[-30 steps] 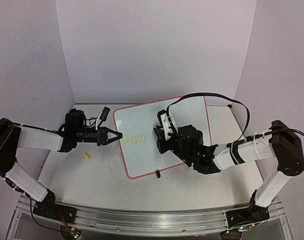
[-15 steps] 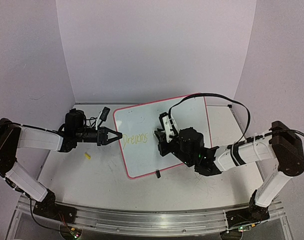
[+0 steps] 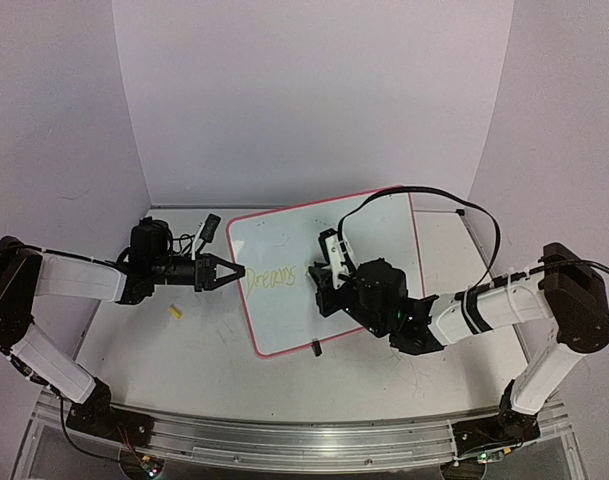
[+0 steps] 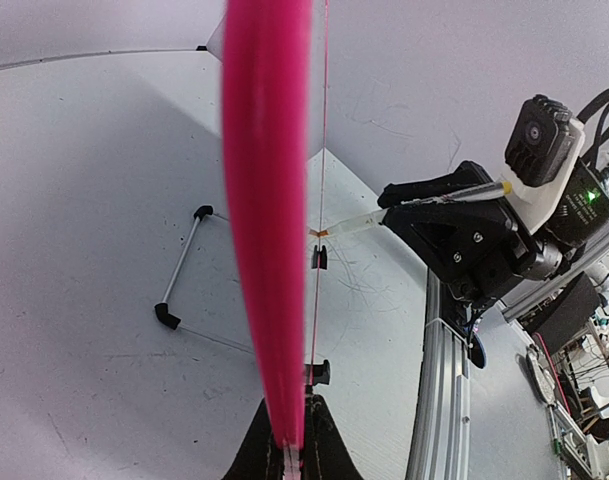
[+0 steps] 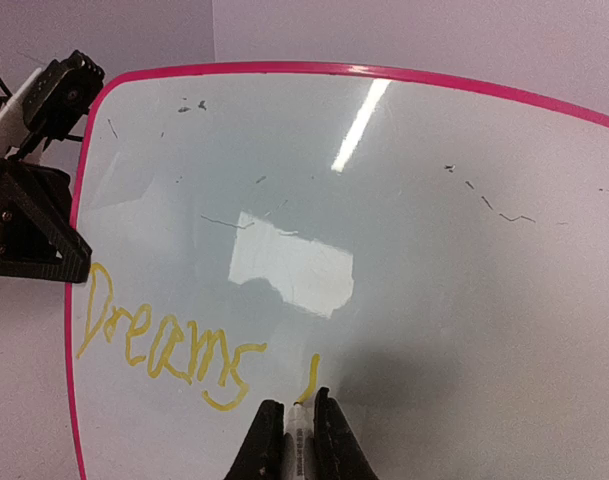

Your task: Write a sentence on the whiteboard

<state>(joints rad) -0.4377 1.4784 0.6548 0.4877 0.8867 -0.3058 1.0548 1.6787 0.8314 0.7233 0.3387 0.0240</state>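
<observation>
Though hidden overhead, the marker (image 5: 300, 428) tip touches the whiteboard (image 5: 434, 250) past the sentence (image 5: 172, 352).

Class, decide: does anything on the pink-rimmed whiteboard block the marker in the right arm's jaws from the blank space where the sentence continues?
Nothing visible does. The thin marker has its tip at the glossy pink-rimmed whiteboard, just past the yellow handwritten word "Dreams". The surface beyond shows only faint grey scuffs and glare.
</observation>
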